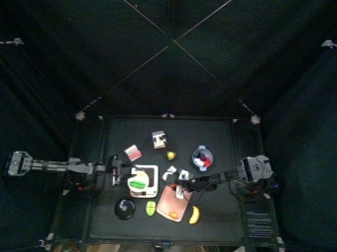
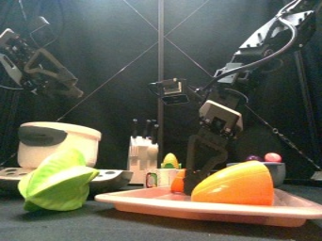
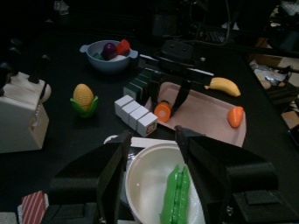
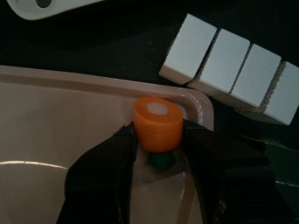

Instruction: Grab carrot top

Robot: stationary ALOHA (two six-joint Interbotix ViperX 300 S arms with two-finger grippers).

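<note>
The carrot (image 4: pixel 159 122) is a small orange piece with a green end, lying at the corner of the pink board (image 4: pixel 70 105). My right gripper (image 4: pixel 162 153) is open, one jaw on either side of the carrot and close to it. The left wrist view shows the same carrot (image 3: pixel 163 111) on the board (image 3: pixel 212 118) under the right arm. In the front view the right gripper (image 2: pixel 201 168) hangs down onto the board (image 2: pixel 138 200). My left gripper (image 3: pixel 158 166) is open over a white pot (image 3: pixel 146 179) holding a green pod, at the table's left.
White blocks (image 4: pixel 233 66) lie just beyond the board's corner. A second orange piece (image 3: pixel 236 115) also lies on the board, and a yellow curved piece (image 3: pixel 225 86) lies just off its edge. A corn cob (image 3: pixel 82 98), a bowl (image 3: pixel 93 58) of fruit and a light-green piece (image 2: pixel 56 184) stand around.
</note>
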